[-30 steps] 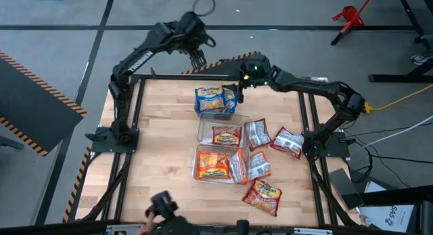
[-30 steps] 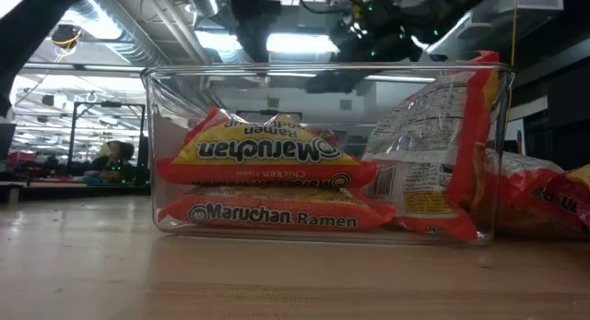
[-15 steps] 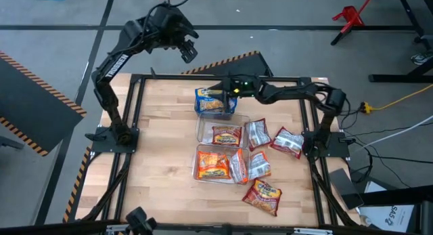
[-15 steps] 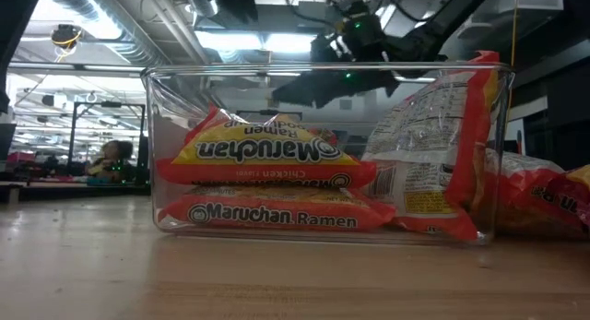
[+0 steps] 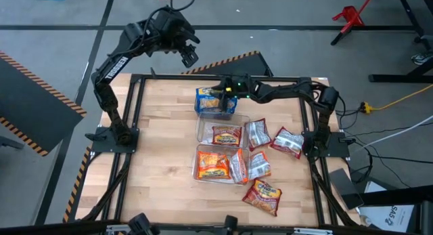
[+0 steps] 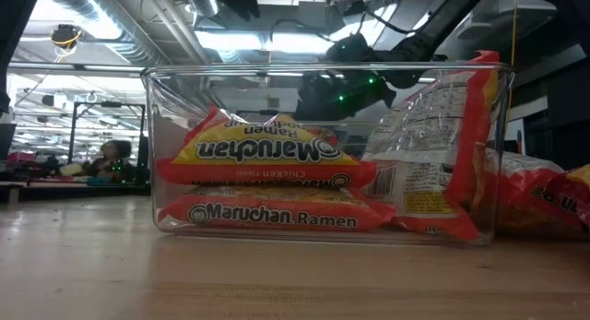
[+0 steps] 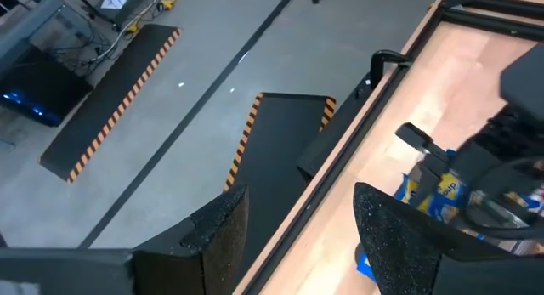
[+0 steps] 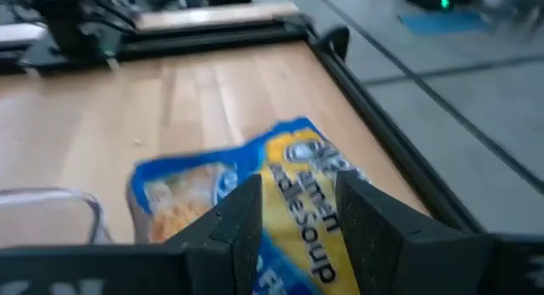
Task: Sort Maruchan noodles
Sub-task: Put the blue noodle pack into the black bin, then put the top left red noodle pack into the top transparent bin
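- Right gripper (image 5: 218, 94) first: we are stretched across the far side of the worktop (image 5: 162, 147), low over the blue-and-yellow packets (image 5: 211, 101) on the bare wood beyond the clear bins.
- Through the right wrist view we look at a slant towards a blue-and-yellow packet (image 8: 280, 184); our jaws stand narrowly apart with it showing in the gap, and we cannot tell whether they pinch it.
- Left gripper (image 5: 189, 53) hangs high, out past the far edge of the worktop over the grey floor (image 5: 61, 38); our jaws there are half open with nothing between them.
- Farther bin (image 5: 201, 135) holds an orange packet (image 5: 226, 135).
- Nearest bin (image 6: 147, 154) holds two orange packets stacked flat (image 6: 263, 186), with a red-and-silver packet (image 6: 433, 163) standing on edge beside them.
- Loose red-and-silver packets (image 5: 287, 142) lie to the right of the bins.
- One more orange packet (image 5: 262, 195) lies alone near the front edge.
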`<state>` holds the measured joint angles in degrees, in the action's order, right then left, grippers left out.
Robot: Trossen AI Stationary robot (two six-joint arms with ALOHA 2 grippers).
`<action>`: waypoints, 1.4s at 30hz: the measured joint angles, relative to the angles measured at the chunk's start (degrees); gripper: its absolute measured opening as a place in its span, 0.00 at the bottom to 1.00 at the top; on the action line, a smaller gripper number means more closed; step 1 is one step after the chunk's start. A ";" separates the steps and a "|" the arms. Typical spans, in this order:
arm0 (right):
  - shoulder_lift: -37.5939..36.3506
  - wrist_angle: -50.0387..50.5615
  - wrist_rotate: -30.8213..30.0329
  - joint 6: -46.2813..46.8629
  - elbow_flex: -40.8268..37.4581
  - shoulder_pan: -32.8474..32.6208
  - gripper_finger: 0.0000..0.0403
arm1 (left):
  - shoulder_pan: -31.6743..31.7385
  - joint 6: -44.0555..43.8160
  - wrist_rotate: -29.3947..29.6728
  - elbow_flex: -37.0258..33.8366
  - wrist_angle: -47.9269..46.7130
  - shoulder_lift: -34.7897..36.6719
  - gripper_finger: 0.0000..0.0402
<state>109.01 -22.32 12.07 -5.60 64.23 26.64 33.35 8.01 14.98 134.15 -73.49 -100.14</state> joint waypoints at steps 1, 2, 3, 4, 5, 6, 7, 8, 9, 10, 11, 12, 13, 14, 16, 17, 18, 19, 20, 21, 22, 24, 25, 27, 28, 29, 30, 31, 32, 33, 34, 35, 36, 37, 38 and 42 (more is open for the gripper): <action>0.00 0.85 -0.08 0.78 0.00 0.06 0.34 | -0.14 -0.03 -0.02 0.00 -0.01 0.00 0.52; 0.00 1.52 -0.09 1.35 0.00 0.06 0.34 | -0.20 -0.04 -0.03 0.00 -0.01 0.00 0.52; 0.00 1.86 -0.08 1.61 0.00 0.06 0.34 | -0.27 -0.05 -0.11 0.00 -0.02 0.00 0.52; 0.00 2.15 -0.12 1.77 0.00 0.06 0.34 | -0.44 -0.09 -0.27 0.00 -0.02 0.00 0.52; 0.00 2.49 -0.10 1.80 0.00 0.05 0.34 | -0.57 -0.13 -0.74 0.00 0.00 0.00 0.52; 0.00 3.00 -0.10 1.93 0.00 0.00 0.34 | -0.77 -0.15 -1.00 0.00 -0.02 0.00 0.52; 0.00 3.45 -0.09 2.34 0.00 -0.01 0.34 | -0.95 -0.15 -1.01 0.00 0.00 0.00 0.52; 0.00 3.97 -0.10 2.62 0.00 -0.01 0.34 | -1.15 -0.15 -1.08 0.00 -0.01 0.00 0.52; 0.00 4.61 -0.15 2.68 0.00 -0.01 0.34 | -1.38 -0.15 -1.09 -0.01 0.00 0.00 0.52; 0.07 5.22 -0.65 2.73 0.00 -0.01 0.34 | -1.57 -0.15 -1.11 -0.01 0.00 0.00 0.52; 0.32 5.39 -1.17 2.80 0.00 -0.01 0.34 | -1.71 -0.15 -1.11 -0.02 0.00 0.00 0.52; 0.42 5.86 -1.50 3.04 0.00 -0.01 0.34 | -1.91 -0.19 -1.12 -0.02 0.00 0.00 0.52; 0.44 6.33 -1.56 3.51 0.00 -0.01 0.34 | -2.08 -0.33 -1.14 -0.02 0.00 0.00 0.52; 0.44 6.47 -1.60 3.78 0.00 -0.01 0.34 | -2.25 -0.42 -1.14 -0.02 0.00 0.00 0.52; 0.42 6.98 -2.24 3.87 0.00 -0.01 0.34 | -2.59 -0.44 -1.13 -0.02 0.00 0.00 0.52; 0.44 7.08 -2.42 3.87 0.00 -0.01 0.34 | -2.79 -0.44 -1.14 -0.02 0.00 0.00 0.52; 0.42 7.11 -2.44 3.89 0.00 -0.01 0.34 | -2.91 -0.46 -1.12 -0.02 0.00 0.00 0.52; 0.44 7.23 -2.46 3.89 0.00 -0.01 0.34 | -3.07 -0.46 -1.11 -0.02 -0.01 0.00 0.52; 0.42 7.52 -2.46 3.89 0.00 -0.01 0.34 | -3.19 -0.46 -1.11 -0.02 -0.01 0.00 0.52; 0.42 7.93 -2.45 3.89 0.02 -0.01 0.34 | -3.24 -0.46 -1.11 -0.02 -0.02 0.00 0.52; 0.42 8.37 -2.46 3.85 0.04 -0.01 0.34 | -3.40 -0.48 -1.11 -0.02 0.00 0.00 0.52; 0.42 8.57 -2.44 3.70 0.04 -0.01 0.34 | -3.48 -0.48 -1.14 -0.02 0.00 0.00 0.52; 0.30 8.53 -2.44 3.71 0.04 -0.01 0.34 | -3.48 -0.48 -1.14 -0.02 -0.02 0.00 0.52; -0.25 8.47 -2.52 3.74 0.00 -0.01 0.34 | -3.46 -0.52 -1.11 -0.02 -0.04 0.00 0.52; -0.64 8.18 -2.62 3.74 -0.03 -0.01 0.34 | -3.46 -0.55 -1.11 -0.02 -0.09 0.00 0.52; -1.20 7.82 -2.64 3.74 -0.09 -0.01 0.34 | -3.46 -0.55 -1.11 -0.02 -0.24 0.00 0.52; -1.98 7.10 -2.62 3.71 -0.11 -0.01 0.34 | -3.46 -0.55 -1.13 -0.03 -0.49 0.00 0.52; -2.93 6.35 -2.54 3.68 -0.11 -0.01 0.34 | -3.46 -0.57 -1.13 -0.04 -0.72 0.00 0.52; -4.11 6.06 -2.53 3.64 -0.11 -0.01 0.34 | -3.46 -0.57 -1.12 -0.03 -0.95 0.00 0.52; -5.18 5.96 -2.52 3.56 -0.08 -0.01 0.34 | -3.46 -0.57 -1.14 -0.04 -1.28 0.00 0.52; -6.31 6.35 -2.45 3.41 -0.07 -0.01 0.34 | -3.46 -0.59 -1.14 -0.04 -1.66 0.00 0.52; -7.69 7.82 -2.25 3.01 -0.07 0.00 0.34 | -3.49 -0.78 -1.14 -0.04 -2.11 0.00 0.52; -9.43 9.84 -2.05 2.30 -0.09 0.02 0.34 | -3.68 -1.02 -1.16 -0.04 -2.83 0.00 0.52; -11.54 11.98 -2.09 1.37 -0.09 0.02 0.34 | -3.82 -1.19 -1.26 -0.04 -3.65 0.00 0.52; -14.06 14.75 -2.08 0.27 -0.09 0.09 0.34 | -3.91 -1.25 -1.90 -0.04 -4.55 0.00 0.52; -26.76 30.60 -3.65 -4.63 0.00 0.45 0.34 | -4.78 -1.77 -8.00 -0.04 -6.84 0.00 0.52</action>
<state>82.25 8.27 8.42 -10.23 64.23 27.09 28.57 6.24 6.98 134.10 -80.33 -100.13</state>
